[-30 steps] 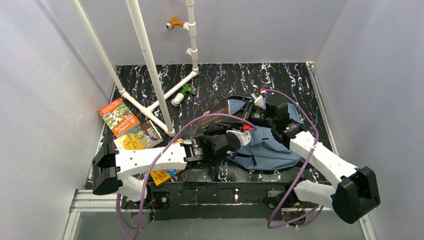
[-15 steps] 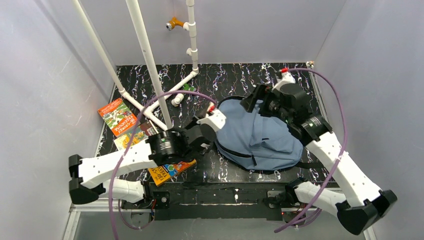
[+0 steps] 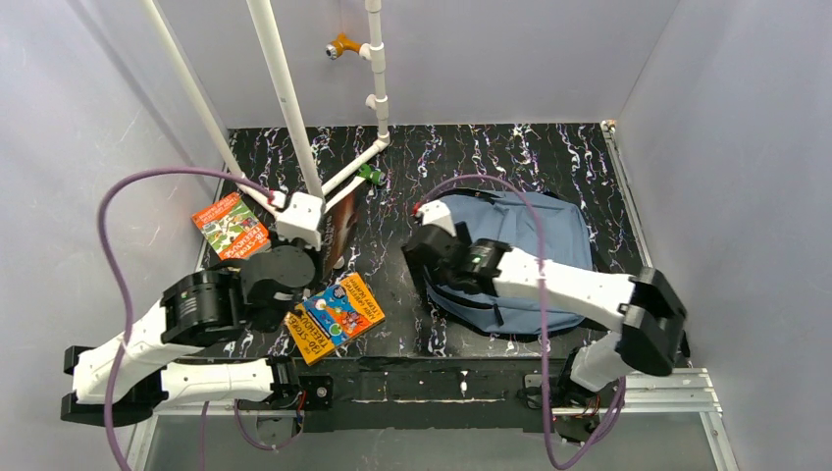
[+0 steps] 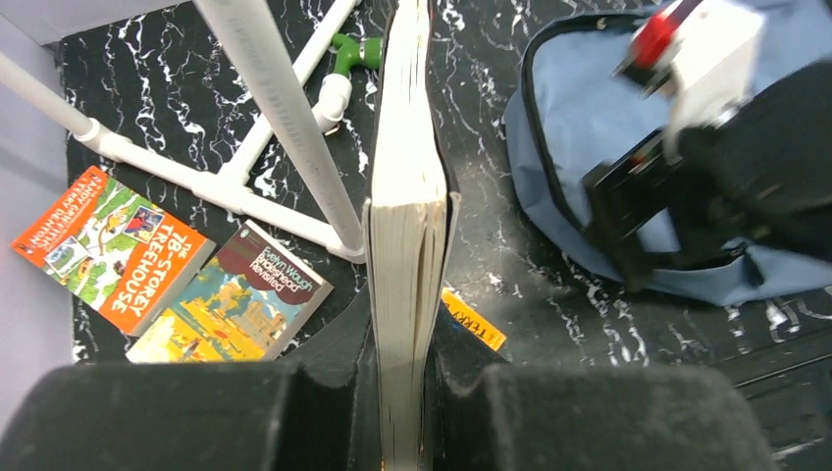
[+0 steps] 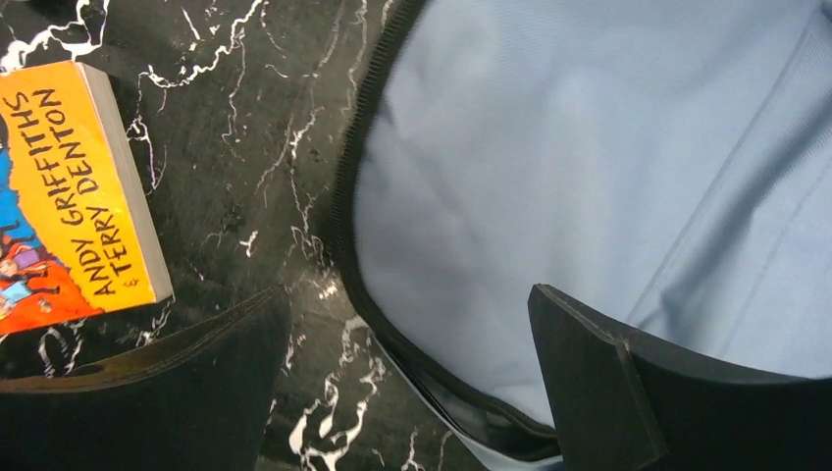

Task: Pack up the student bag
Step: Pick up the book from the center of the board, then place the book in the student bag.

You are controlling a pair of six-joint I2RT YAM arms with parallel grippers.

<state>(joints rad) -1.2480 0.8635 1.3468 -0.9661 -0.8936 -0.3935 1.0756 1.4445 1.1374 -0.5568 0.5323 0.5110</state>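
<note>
The student bag [image 3: 530, 250], dusty blue with black zipper trim, lies flat at the table's centre right. In the right wrist view its fabric [image 5: 589, 167] and its zipper edge [image 5: 358, 186] fill the right side of the frame. My right gripper [image 3: 426, 255] stands open over the bag's left edge, one finger above the table and the other above the fabric, with nothing between them [image 5: 407, 339]. My left gripper [image 3: 322, 245] is shut on a thick dark-covered book [image 3: 341, 224], held on edge with its page block [image 4: 402, 235] facing the wrist camera, well left of the bag [image 4: 579, 118].
A white pipe frame [image 3: 294, 118] rises from the table's left half, with a green fitting [image 3: 371, 175] at its foot. An orange treehouse book [image 3: 231, 228], a Brideshead book [image 4: 231, 299] and an orange-and-blue Griffiths book [image 3: 336, 316] lie flat on the left. Grey walls enclose the table.
My left arm has swung from the bag's opening to the far left, carrying the dark book. The right gripper has opened and come down from the bag's far side to its left edge.
</note>
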